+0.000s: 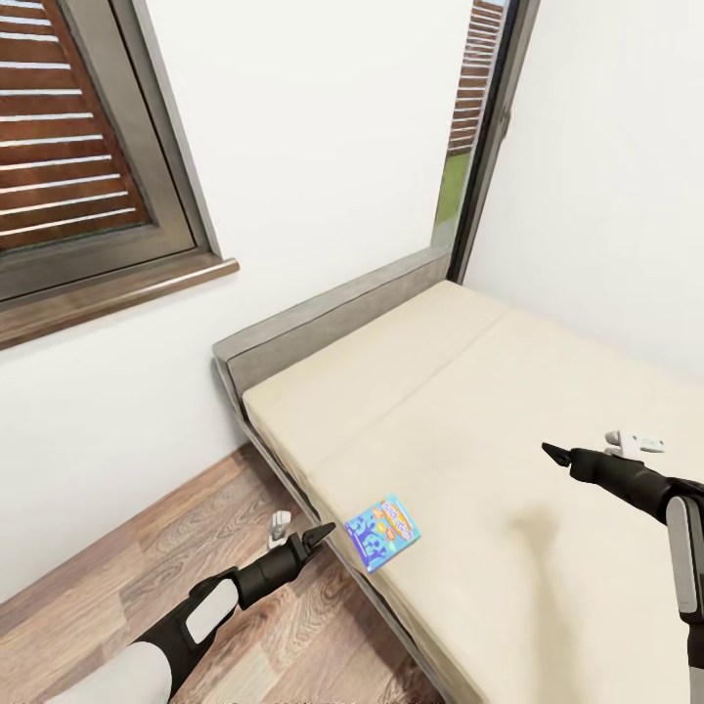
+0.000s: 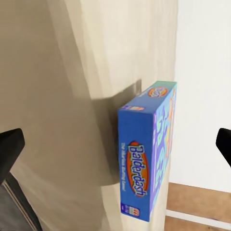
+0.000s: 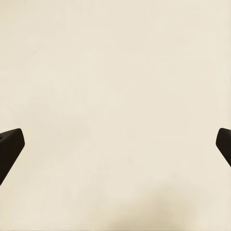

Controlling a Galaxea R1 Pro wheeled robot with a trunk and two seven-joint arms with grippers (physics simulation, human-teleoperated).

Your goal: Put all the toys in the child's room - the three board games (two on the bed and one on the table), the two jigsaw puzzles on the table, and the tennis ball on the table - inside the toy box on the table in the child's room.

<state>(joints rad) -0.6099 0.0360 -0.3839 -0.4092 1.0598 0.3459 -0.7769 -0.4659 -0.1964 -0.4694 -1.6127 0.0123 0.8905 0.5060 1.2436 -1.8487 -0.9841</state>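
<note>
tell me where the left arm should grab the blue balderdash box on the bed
Pinch the blue Balderdash box across its thin long edges, coming in from the floor side. It lies flat at the bed edge nearest the left gripper, whose fingers already look spread either side of it.

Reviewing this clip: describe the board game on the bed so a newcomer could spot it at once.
Start at the long beige bed under the grey-framed window. Near its floor-side edge, close to the left gripper, lies a small flat blue rectangular card box. Its side reads "Balderdash" in an orange oval, and it is the one thing lying on the plain mattress.
</note>
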